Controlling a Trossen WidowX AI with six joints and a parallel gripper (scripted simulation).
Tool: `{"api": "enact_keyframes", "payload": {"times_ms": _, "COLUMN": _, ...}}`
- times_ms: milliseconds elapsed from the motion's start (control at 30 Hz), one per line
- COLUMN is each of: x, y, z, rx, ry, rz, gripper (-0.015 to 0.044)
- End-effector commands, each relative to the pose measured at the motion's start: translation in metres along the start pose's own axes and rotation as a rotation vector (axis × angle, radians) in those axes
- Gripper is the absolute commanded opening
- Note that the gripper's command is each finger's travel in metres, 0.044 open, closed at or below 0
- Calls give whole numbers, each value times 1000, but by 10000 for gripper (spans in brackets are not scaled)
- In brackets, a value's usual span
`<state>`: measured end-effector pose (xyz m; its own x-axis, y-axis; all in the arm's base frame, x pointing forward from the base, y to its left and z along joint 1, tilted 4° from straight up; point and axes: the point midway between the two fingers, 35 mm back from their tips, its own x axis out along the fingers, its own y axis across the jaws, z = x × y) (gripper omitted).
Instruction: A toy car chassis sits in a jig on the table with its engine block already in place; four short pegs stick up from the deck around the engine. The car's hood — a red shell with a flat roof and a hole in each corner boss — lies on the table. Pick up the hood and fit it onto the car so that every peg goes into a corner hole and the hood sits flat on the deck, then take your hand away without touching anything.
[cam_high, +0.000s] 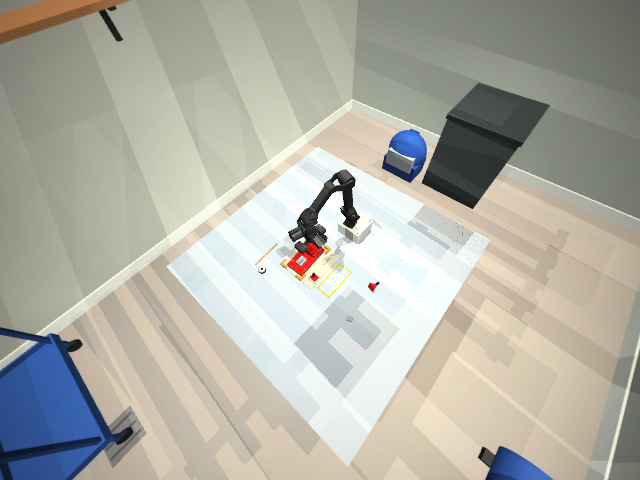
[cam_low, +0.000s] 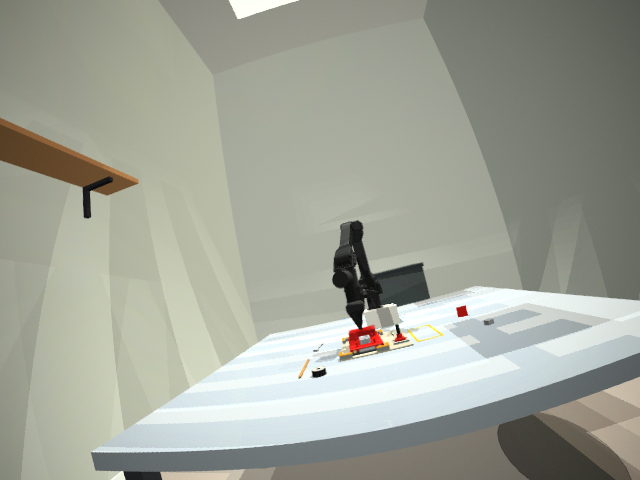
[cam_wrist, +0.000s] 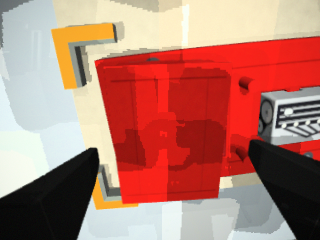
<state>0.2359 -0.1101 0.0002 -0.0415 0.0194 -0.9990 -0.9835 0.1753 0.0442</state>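
The red chassis (cam_high: 296, 267) (cam_low: 355, 347) (cam_wrist: 280, 60) sits in the cream jig (cam_high: 321, 270) (cam_wrist: 150, 20) with the grey engine block (cam_high: 300, 261) (cam_low: 364, 339) (cam_wrist: 292, 117) on it. In the wrist view, two red pegs stand uncovered beside the engine, an upper peg (cam_wrist: 246, 84) and a lower peg (cam_wrist: 241, 152). A red flat-roofed shell, which looks like the hood (cam_high: 314, 251) (cam_wrist: 165, 130), covers the chassis end beside these pegs, clear of the engine. My gripper (cam_high: 310, 245) (cam_low: 360, 326) (cam_wrist: 175, 150) is open above the shell, one finger towards each side. The shell's corner holes are hidden.
A yellow outlined rectangle (cam_high: 325, 276) lies beside the jig. A small red-and-black piece (cam_high: 314, 277) stands on the jig's corner; another red piece (cam_high: 372, 286) (cam_low: 461, 311) lies farther off. An orange stick (cam_high: 266, 254) (cam_low: 303, 368), a black-and-white disc (cam_high: 262, 269) (cam_low: 318, 371) and a grey block (cam_high: 349, 318) (cam_low: 488, 321) lie around.
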Motion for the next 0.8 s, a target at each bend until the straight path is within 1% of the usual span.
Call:
{"api": "enact_keyframes", "payload": {"times_ms": 0, "x": 3, "y": 1, "z": 0, "rx": -3, "ry": 3, "rz": 2, "gripper": 440}}
{"api": "enact_keyframes", "payload": {"times_ms": 767, "x": 15, "y": 2, "z": 0, "rx": -3, "ry": 3, "rz": 2, "gripper": 440}}
